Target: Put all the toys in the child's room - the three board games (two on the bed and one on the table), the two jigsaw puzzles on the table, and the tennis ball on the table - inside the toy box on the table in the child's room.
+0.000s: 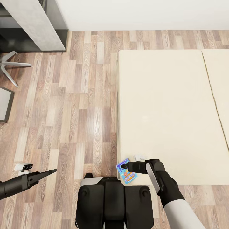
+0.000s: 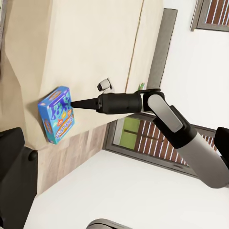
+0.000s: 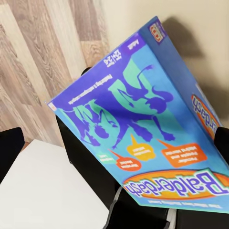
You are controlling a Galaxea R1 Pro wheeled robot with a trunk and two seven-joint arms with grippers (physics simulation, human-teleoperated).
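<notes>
A: Head view first: what step is this?
B: Fetching a bed game. The right hand [image 1: 123, 166] meets the blue board game [image 1: 127, 171] at the bed's [image 1: 165, 121] near corner; the left hand [image 1: 52, 172] hangs open, empty, over the floor [image 1: 70, 111].

A: Left wrist view?
B: The tip touches the carton's edge.

A: Right wrist view?
B: The carton fills it; I can't tell whether it's clamped. Next, I'd judge: lift it and carry it to the table.
</notes>
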